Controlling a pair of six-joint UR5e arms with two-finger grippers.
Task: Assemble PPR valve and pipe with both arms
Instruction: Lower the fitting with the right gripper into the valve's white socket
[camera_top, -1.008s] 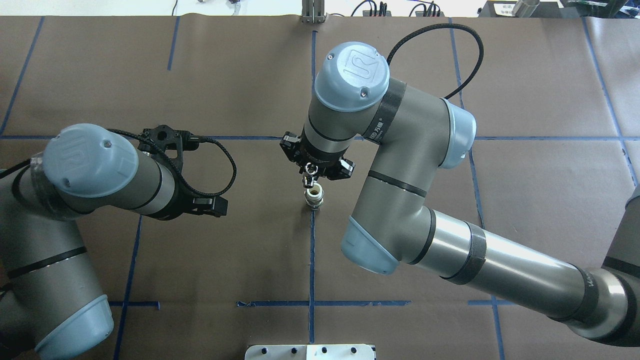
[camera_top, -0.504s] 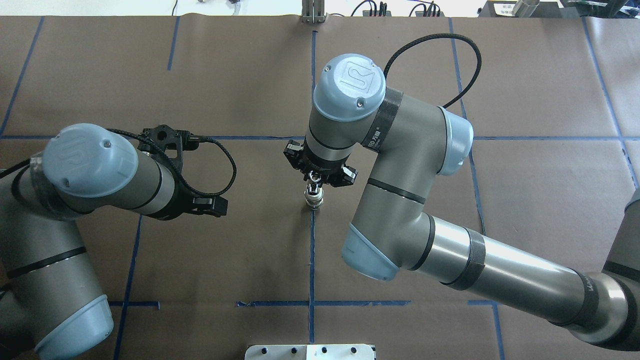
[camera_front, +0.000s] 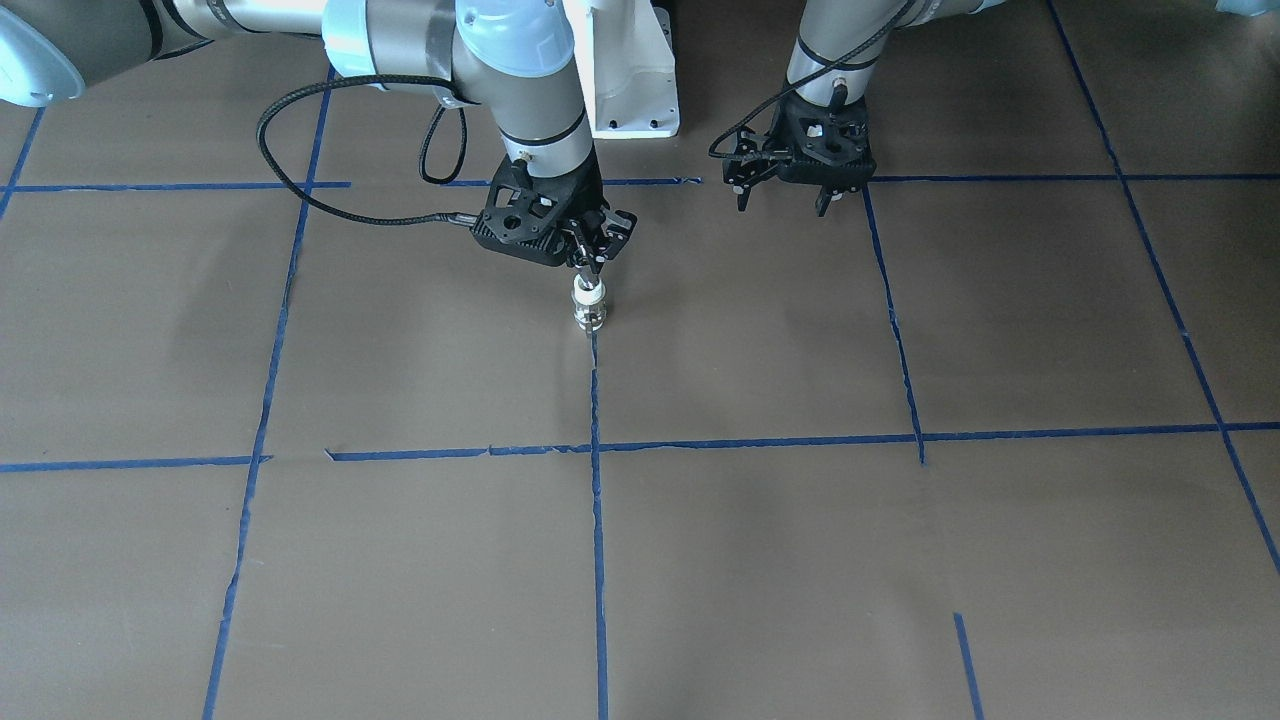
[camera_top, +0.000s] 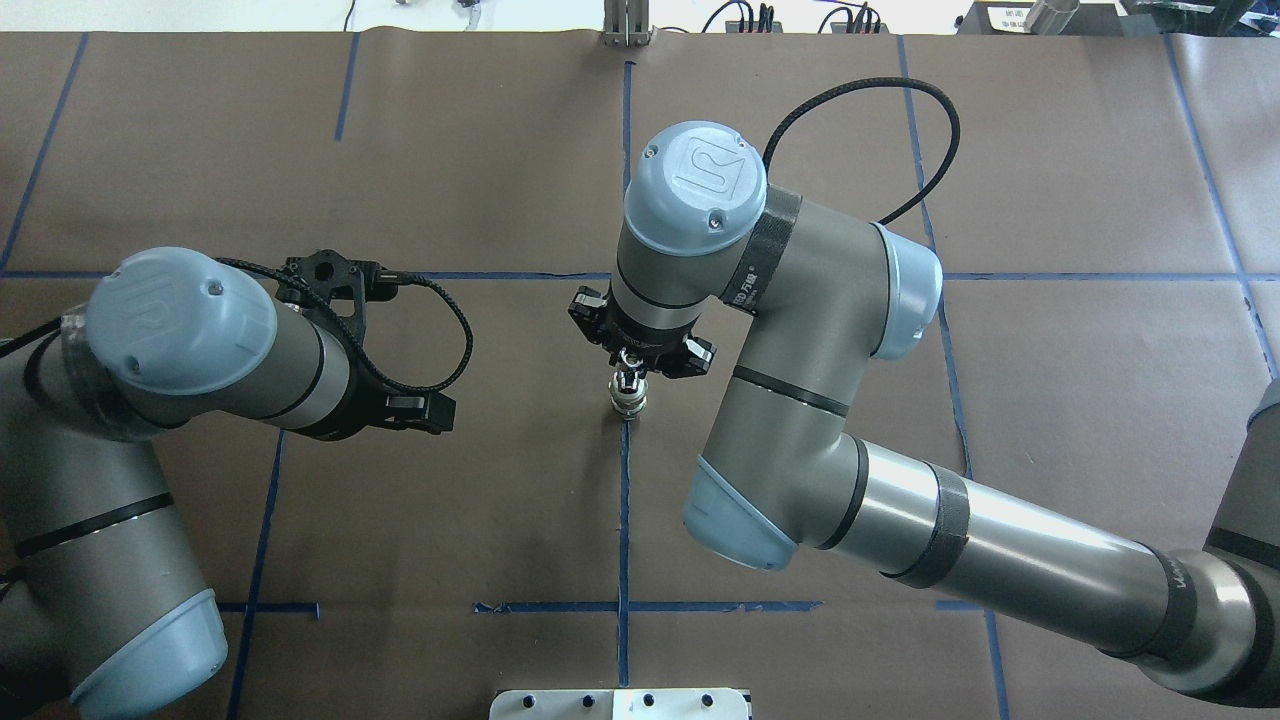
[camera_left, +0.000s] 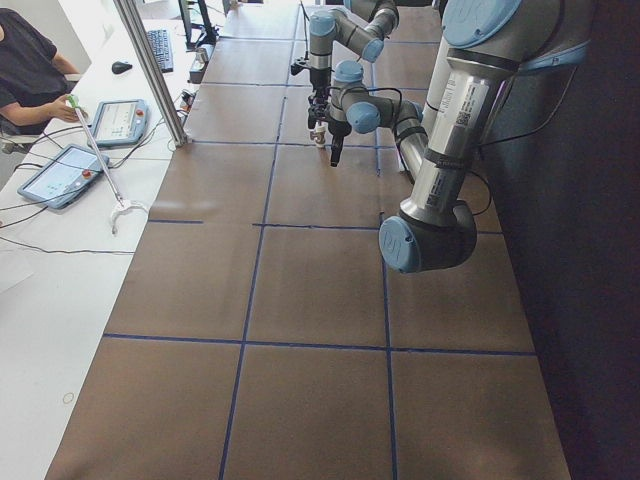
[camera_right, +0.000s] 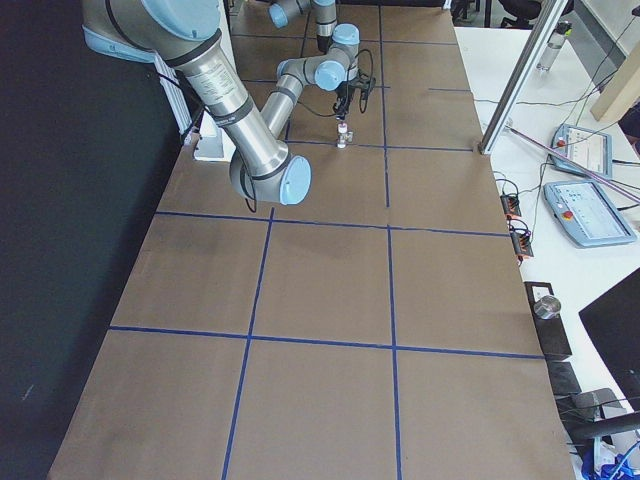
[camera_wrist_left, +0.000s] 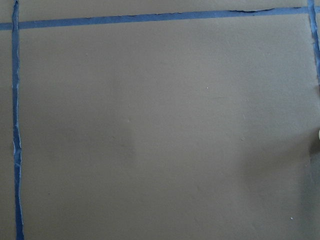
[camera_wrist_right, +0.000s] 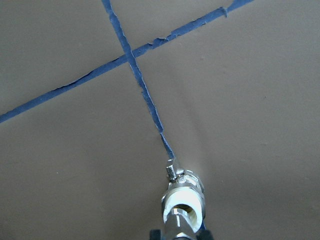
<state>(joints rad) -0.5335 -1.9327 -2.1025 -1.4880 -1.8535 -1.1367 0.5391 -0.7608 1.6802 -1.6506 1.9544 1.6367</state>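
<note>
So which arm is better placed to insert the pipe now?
Right. The right gripper holds the pipe directly over the upright PPR valve; the left gripper hangs open, well aside.

The PPR valve (camera_front: 588, 308) stands upright on the table (camera_front: 760, 560), on a tape line (camera_front: 596, 390) that runs away from the robot, roughly midway between two cross lines (camera_front: 760, 438). The pipe (camera_wrist_right: 176, 226) is directly above it, lower end at the valve's top opening, held from above in the right gripper (camera_front: 590, 262). The left gripper (camera_front: 782, 205) hangs over the table well apart from the valve, on the robot's left. The pedestal (camera_front: 630, 80) stands behind both grippers, on the robot's side
</note>
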